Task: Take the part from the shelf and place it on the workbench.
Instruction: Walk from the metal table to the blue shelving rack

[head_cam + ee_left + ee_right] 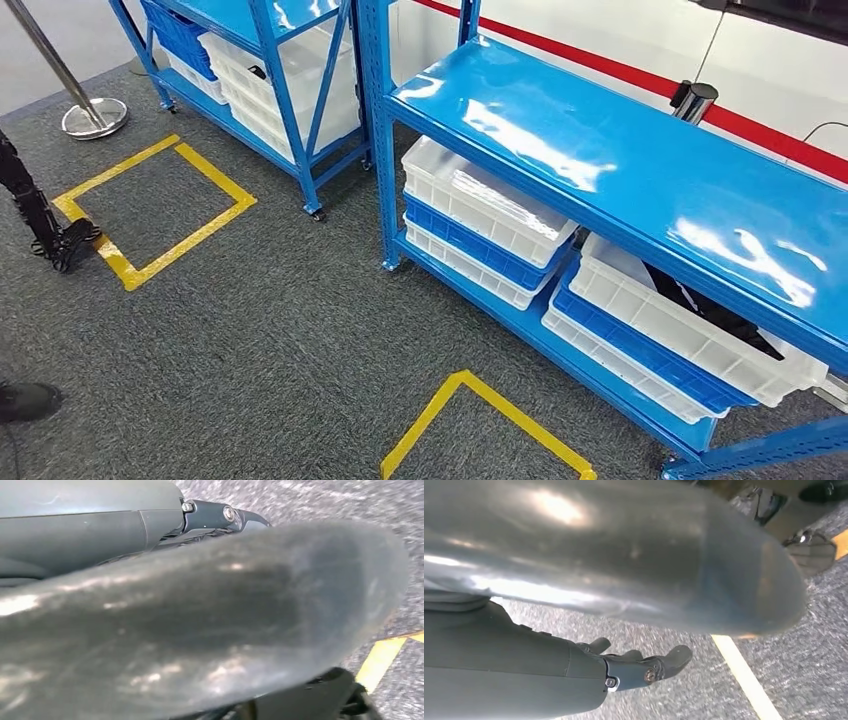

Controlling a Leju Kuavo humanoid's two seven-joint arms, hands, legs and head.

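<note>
A dark part [712,308] lies in the top white bin [690,330] on the lower level of the blue shelf [620,170], at the right of the head view. Its far end is hidden under the shelf's glossy top. My left hand [200,620] hangs over grey carpet, its blurred thumb close to the camera and its dark fingers [220,516] stretched out, holding nothing. My right hand [624,570] also hangs above the carpet with its fingers [649,665] extended and nothing in them. Both hands are far from the shelf.
Stacked white and blue bins [480,215] fill the shelf's lower level. A second blue shelf [270,70] with bins stands behind on the left. Yellow tape squares [150,215] mark the carpet. A stanchion base [93,117], a black stand [45,230] and a shoe [25,400] are at the left.
</note>
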